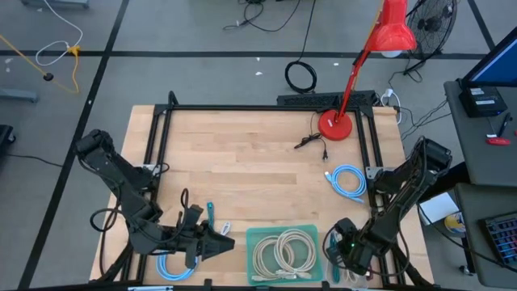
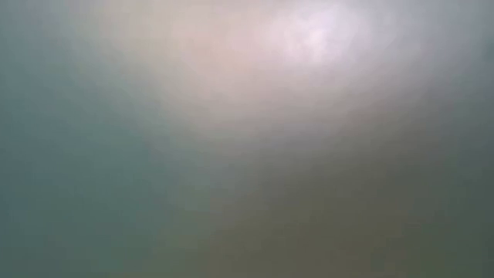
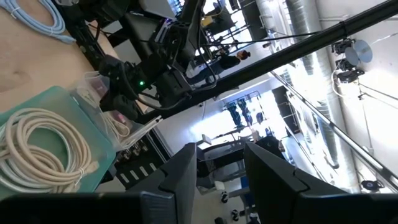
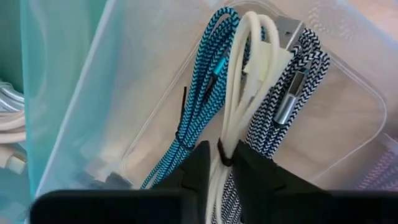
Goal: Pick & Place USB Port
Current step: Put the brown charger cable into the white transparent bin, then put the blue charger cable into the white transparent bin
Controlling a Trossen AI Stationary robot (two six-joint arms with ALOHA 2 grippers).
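Hovering right end effector [image 4: 217, 163] nearly closed around cream cable [image 4: 245, 93] | low view blurred | left end effector [image 3: 219, 163] parted, empty

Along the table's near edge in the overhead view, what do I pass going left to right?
Left gripper above a blue cable coil → green tray with white cables → right gripper.
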